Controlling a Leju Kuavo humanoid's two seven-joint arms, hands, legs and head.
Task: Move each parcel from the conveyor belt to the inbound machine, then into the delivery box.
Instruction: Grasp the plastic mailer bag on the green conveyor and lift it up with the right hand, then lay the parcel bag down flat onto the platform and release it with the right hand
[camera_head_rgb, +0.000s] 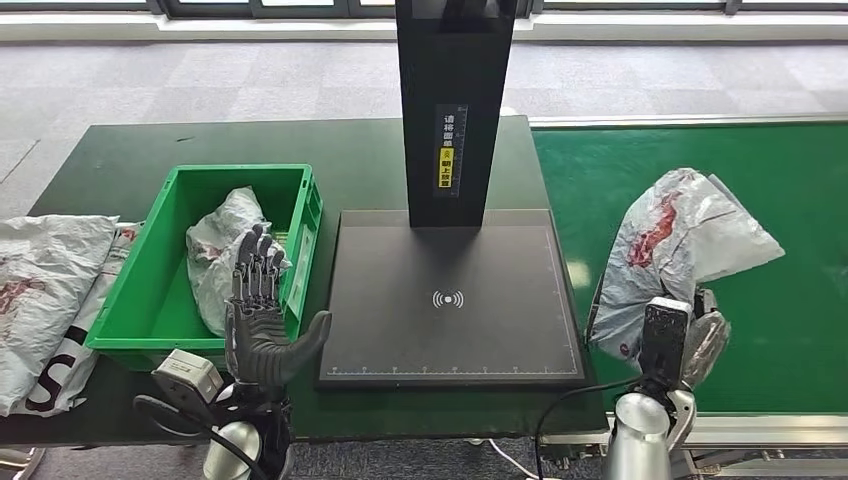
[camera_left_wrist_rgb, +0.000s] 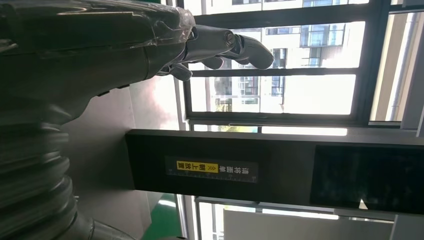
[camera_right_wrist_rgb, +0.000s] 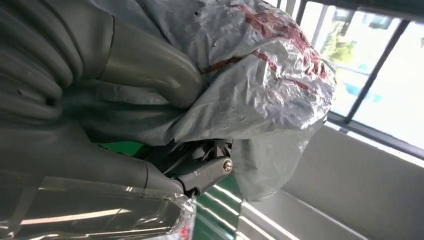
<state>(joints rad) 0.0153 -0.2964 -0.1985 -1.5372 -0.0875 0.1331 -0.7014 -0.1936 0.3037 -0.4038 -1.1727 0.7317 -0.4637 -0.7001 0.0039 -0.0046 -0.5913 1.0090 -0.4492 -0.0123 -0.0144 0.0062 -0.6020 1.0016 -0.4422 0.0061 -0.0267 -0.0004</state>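
Observation:
A crumpled grey parcel with red print (camera_head_rgb: 680, 240) is held up above the green conveyor belt (camera_head_rgb: 790, 330) at the right. My right hand (camera_head_rgb: 708, 340) grips its near edge; in the right wrist view the thumb (camera_right_wrist_rgb: 145, 65) presses on the parcel (camera_right_wrist_rgb: 270, 85) and the fingers (camera_right_wrist_rgb: 205, 172) curl under it. The black inbound machine (camera_head_rgb: 450, 300) stands in the middle with a bare platform. The green delivery box (camera_head_rgb: 130, 345) at the left holds one grey parcel (camera_head_rgb: 215, 250). My left hand (camera_head_rgb: 262, 320) is raised beside the box's near right corner, fingers spread, holding nothing.
The machine's black column (camera_head_rgb: 455, 110) rises behind the platform, and its yellow label (camera_left_wrist_rgb: 210, 170) faces the left wrist view. More grey parcels (camera_head_rgb: 50, 280) lie on the dark table left of the box. Windows stand behind.

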